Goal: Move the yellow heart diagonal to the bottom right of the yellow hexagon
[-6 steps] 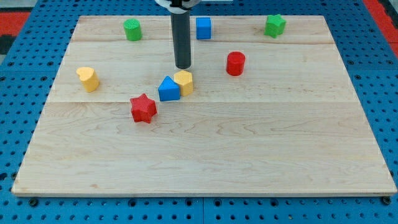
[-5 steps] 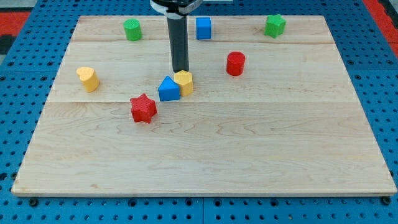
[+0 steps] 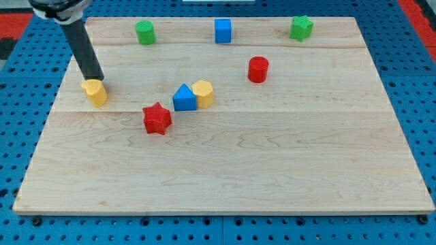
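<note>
The yellow heart (image 3: 96, 92) lies at the view's left on the wooden board (image 3: 225, 170). My tip (image 3: 96, 77) stands right at the heart's top edge, touching or nearly touching it. The yellow hexagon (image 3: 203, 93) sits near the middle of the board, pressed against the blue triangular block (image 3: 184, 98) on its left. The heart is far to the left of the hexagon, at about the same height in the view.
A red star (image 3: 157, 118) lies below and left of the blue triangle. A red cylinder (image 3: 257, 69) is up and right of the hexagon. Along the view's top are a green cylinder (image 3: 144, 32), a blue cube (image 3: 223, 30) and a green star-like block (image 3: 300, 27).
My tip has swept from just above the yellow hexagon far to the left, to the top of the yellow heart. The heart and the hexagon have shifted slightly; other blocks are unmoved.
</note>
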You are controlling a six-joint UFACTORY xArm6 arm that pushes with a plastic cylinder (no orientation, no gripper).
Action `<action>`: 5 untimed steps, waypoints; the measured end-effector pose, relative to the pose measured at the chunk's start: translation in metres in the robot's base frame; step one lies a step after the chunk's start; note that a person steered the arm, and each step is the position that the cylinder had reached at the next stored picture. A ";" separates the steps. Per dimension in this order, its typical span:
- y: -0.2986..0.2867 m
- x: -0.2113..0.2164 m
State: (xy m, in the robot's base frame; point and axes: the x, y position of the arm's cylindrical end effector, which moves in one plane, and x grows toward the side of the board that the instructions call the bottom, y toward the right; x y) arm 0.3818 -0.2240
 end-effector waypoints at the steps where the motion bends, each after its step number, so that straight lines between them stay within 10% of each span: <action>1: 0.014 0.034; 5: 0.071 0.123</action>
